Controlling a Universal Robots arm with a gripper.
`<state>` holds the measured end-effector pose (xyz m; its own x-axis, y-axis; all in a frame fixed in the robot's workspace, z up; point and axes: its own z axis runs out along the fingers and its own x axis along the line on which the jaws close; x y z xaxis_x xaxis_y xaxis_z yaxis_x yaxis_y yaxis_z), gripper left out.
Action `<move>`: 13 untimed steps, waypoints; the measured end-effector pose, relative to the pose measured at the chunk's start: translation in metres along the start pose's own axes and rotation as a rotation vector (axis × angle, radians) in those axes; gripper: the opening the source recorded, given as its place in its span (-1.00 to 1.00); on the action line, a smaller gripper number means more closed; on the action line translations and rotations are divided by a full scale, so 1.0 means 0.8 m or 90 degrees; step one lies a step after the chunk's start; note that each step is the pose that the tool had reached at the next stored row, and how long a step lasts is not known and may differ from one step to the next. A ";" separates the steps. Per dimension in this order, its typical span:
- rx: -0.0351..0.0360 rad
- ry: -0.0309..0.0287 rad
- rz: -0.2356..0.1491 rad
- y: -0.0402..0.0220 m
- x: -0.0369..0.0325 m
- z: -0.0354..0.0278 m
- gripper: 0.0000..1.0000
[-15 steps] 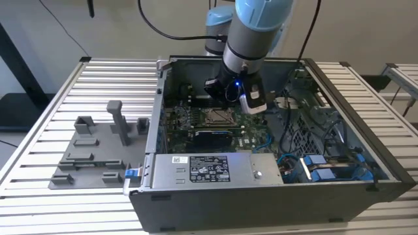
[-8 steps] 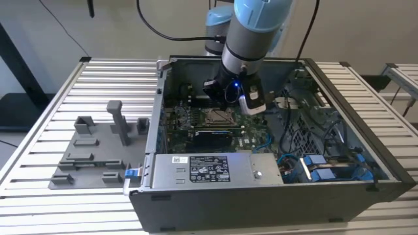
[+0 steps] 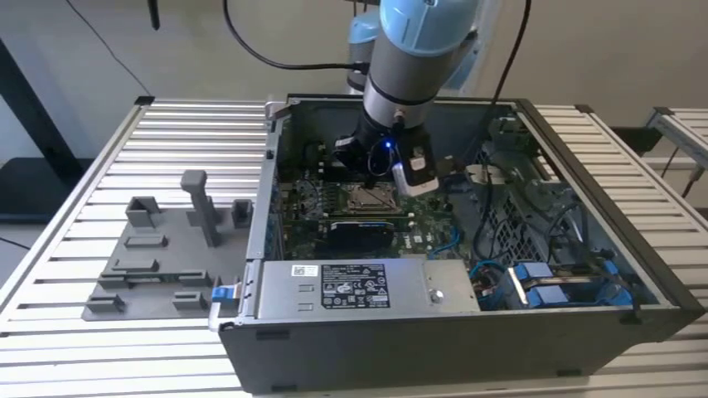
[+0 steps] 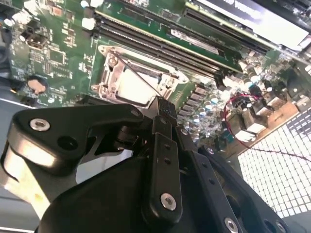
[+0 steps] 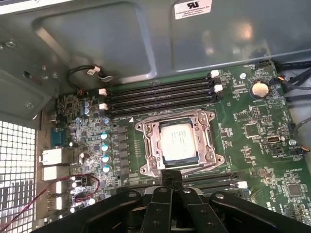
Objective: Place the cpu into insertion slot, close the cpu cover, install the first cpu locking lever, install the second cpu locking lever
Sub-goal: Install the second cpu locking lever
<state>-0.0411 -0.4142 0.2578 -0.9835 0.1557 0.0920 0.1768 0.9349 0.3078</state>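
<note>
The cpu (image 5: 178,141) lies flat in the insertion slot (image 5: 145,145) on the green board, its pale top showing through the silver cpu cover (image 5: 206,141), which lies down around it. In the second wrist view a thin locking lever (image 4: 136,77) runs slanted across the cpu (image 4: 127,88) to my fingertips. My black gripper (image 5: 171,178) sits at the slot's edge with its fingers closed together; I cannot tell whether they pinch the lever. In the exterior view the gripper (image 3: 382,170) hangs just above the slot (image 3: 370,197) inside the open computer case.
Long black memory slots (image 5: 160,94) run beside the socket. A black card (image 3: 366,228) and a grey power supply (image 3: 354,286) lie on the case's near side. Cables (image 3: 498,199) fill the exterior view's right. A grey fixture plate (image 3: 155,257) rests on the table outside the case.
</note>
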 end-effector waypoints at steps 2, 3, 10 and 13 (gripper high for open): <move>0.0004 -0.0001 0.000 -0.0018 0.0002 0.0000 -0.79; 0.0003 -0.0001 0.000 -0.0025 0.0017 0.0007 -0.79; 0.0006 -0.0001 0.000 -0.0067 0.0160 0.0058 -0.79; 0.0007 -0.0002 0.000 -0.0085 0.0207 0.0084 -0.79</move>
<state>-0.0589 -0.4158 0.2509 -0.9835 0.1558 0.0917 0.1768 0.9352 0.3068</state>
